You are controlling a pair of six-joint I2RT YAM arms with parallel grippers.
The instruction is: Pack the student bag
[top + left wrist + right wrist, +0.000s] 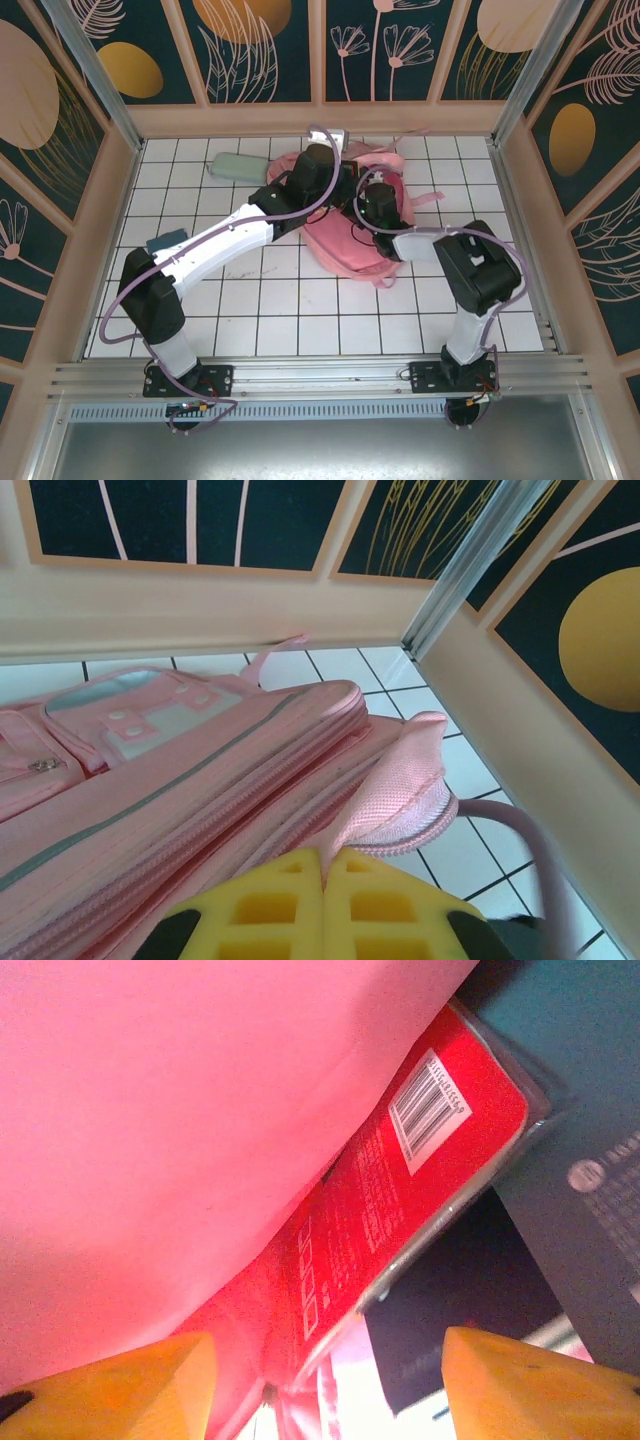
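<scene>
Pink student bag (335, 255) lies far-centre on the tiled table (300, 310), both arms reaching over it; mint pencil case (237, 165) sits apart at far left. Left wrist: left gripper (322, 865) closed, pinching the bag's fabric edge. Right wrist: right gripper (325, 1360) spread wide, holding nothing, with pink lining and a red barcoded packet (400, 1190) close ahead.

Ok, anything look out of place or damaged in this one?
Nothing is spilled or damaged. The student bag lies flat, skewed against the tile grid, and a mint pencil case lies outside it, toward the far left.
</scene>
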